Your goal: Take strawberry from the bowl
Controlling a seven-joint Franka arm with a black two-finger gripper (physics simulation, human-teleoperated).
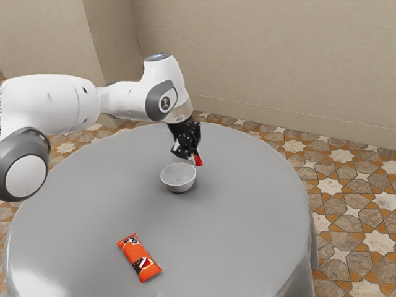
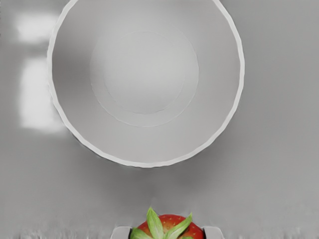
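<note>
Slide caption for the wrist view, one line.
Wrist view: strawberry pinched in the gripper, leaves toward the camera, outside the bowl's rim.

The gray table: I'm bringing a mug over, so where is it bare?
The table is bare from the bowl to its edge on the exterior view's right, and between the bowl and the orange packet. It is crowded beside the bowl, where my gripper holds the strawberry above the table.
</note>
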